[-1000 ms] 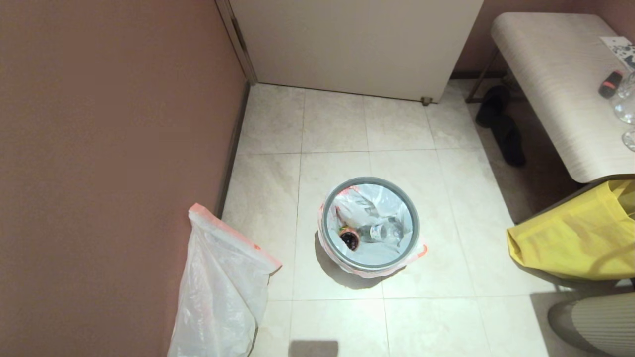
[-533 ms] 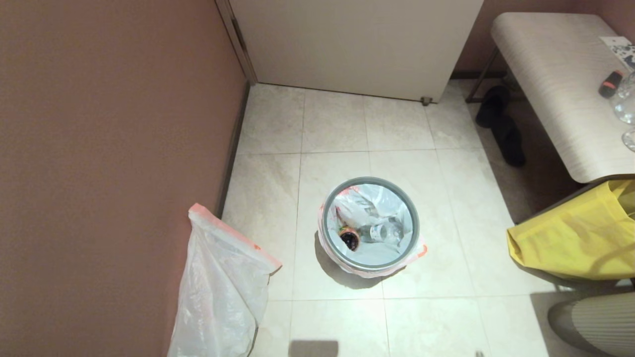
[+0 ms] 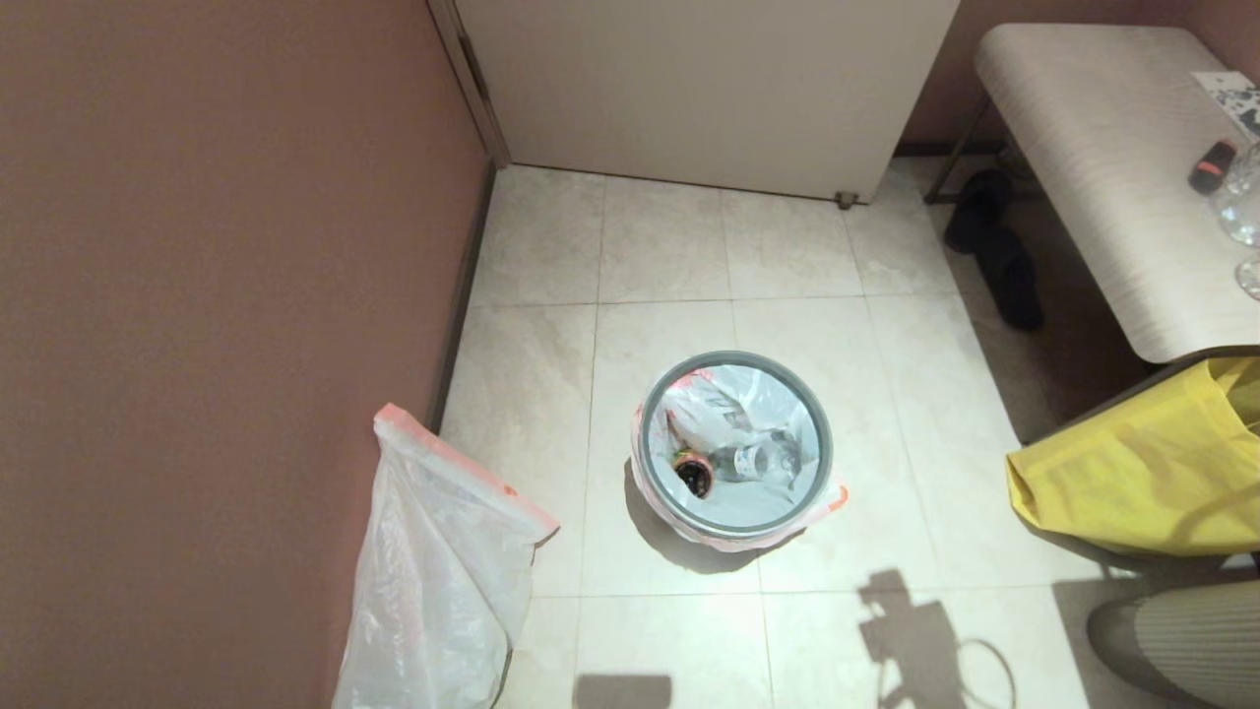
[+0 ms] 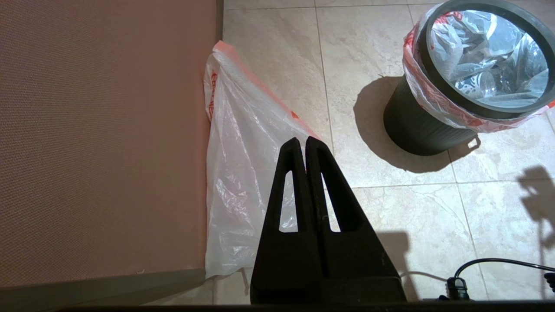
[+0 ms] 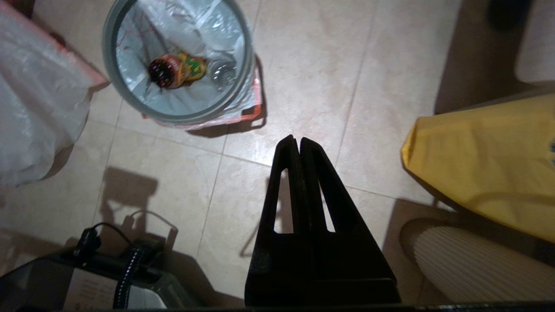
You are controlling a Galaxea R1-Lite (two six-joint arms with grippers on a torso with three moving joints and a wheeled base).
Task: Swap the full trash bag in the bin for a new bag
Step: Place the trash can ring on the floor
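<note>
a pale tiled floor (image 3: 679,246) is seen, hemmed by a brown wall (image 3: 217,246) and a white door, with the bin (image 3: 733,448) as landmark: the full trash bag (image 3: 748,443) is seated inside it under the grey hoop, and the new bag (image 3: 443,561) is slumped against the wall to its left. nothing of the task appears done, since lifting the hoop, pulling the bag and relining are all left. the left gripper (image 4: 305,143) is clenched empty above the new bag, and the right gripper (image 5: 298,142) is clenched empty over bare tile near the bin, a yellow bag (image 3: 1142,473) lying further right.

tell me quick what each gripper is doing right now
Left gripper: shut, holding nothing, above the floor by the new bag.
Right gripper: shut, holding nothing, above the floor short of the bin.
</note>
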